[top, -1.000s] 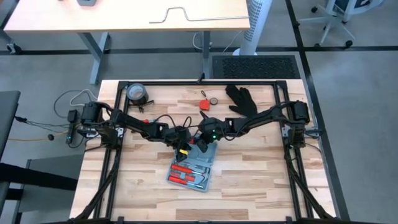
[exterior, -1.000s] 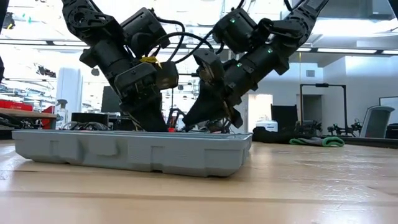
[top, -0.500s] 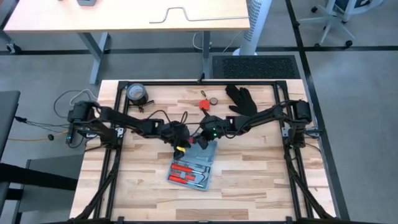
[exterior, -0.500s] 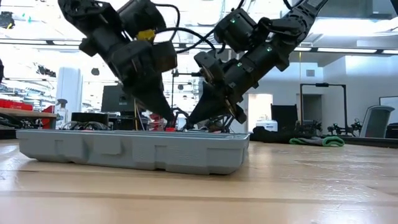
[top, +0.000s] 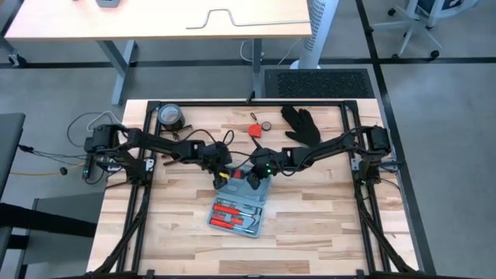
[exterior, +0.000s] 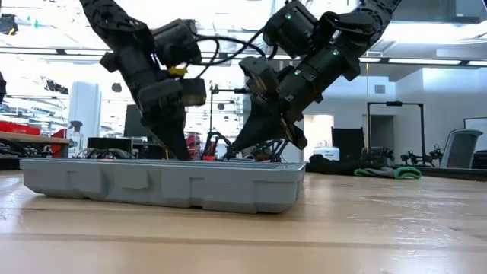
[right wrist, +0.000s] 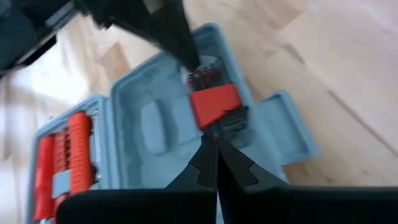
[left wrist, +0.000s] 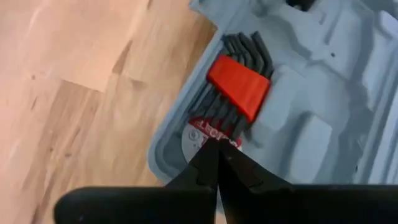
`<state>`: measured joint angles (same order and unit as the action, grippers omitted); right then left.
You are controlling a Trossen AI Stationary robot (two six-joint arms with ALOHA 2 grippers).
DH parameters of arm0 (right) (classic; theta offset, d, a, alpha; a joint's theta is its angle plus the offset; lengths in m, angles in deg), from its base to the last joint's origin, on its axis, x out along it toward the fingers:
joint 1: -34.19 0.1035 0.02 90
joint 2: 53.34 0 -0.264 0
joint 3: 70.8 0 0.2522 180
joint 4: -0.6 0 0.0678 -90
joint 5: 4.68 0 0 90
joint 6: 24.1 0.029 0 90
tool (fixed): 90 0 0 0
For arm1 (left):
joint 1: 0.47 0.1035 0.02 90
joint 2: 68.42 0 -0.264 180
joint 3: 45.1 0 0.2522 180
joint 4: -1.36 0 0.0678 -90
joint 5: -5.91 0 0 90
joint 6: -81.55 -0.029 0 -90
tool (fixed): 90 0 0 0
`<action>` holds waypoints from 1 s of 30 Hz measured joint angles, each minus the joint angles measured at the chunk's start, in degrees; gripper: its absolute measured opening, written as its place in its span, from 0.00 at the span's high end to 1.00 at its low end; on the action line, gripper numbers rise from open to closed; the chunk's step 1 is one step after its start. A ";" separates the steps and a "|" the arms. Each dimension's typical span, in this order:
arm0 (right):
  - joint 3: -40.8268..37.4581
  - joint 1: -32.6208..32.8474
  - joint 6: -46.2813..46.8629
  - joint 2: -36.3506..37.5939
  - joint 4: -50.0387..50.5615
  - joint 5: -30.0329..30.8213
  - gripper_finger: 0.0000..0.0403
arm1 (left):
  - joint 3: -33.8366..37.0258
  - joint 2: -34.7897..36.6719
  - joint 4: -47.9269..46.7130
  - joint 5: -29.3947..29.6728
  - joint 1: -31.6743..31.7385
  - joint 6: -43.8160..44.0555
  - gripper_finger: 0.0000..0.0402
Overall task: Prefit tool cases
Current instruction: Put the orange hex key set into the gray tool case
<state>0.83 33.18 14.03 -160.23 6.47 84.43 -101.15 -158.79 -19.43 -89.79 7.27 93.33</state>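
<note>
Both grippers, left and right, fingers together, poise over the open tool case.

You see the left gripper, fingers together, over the tool case corner, below the red hex-key holder.

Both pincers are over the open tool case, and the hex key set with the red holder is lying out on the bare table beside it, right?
Not quite. The hex key set with the red holder sits inside the tool case, in a recess at one end, not on the table. Both wrist views show it there. The left pincer and the right pincer are indeed both over the open case.
</note>
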 joint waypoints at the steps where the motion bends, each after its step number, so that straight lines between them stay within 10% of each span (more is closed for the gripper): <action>1: 0.00 0.00 0.06 -0.02 0.09 0.28 0.99 | 0.00 -0.65 0.04 -0.08 0.19 0.72 1.00; 30: 0.02 -2.51 1.94 -0.35 7.11 0.32 0.99 | 0.02 -3.14 12.34 -8.27 0.66 5.64 1.00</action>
<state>0.85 30.66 15.98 -160.58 13.58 84.75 -101.13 -161.93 -7.09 -98.06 7.94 98.96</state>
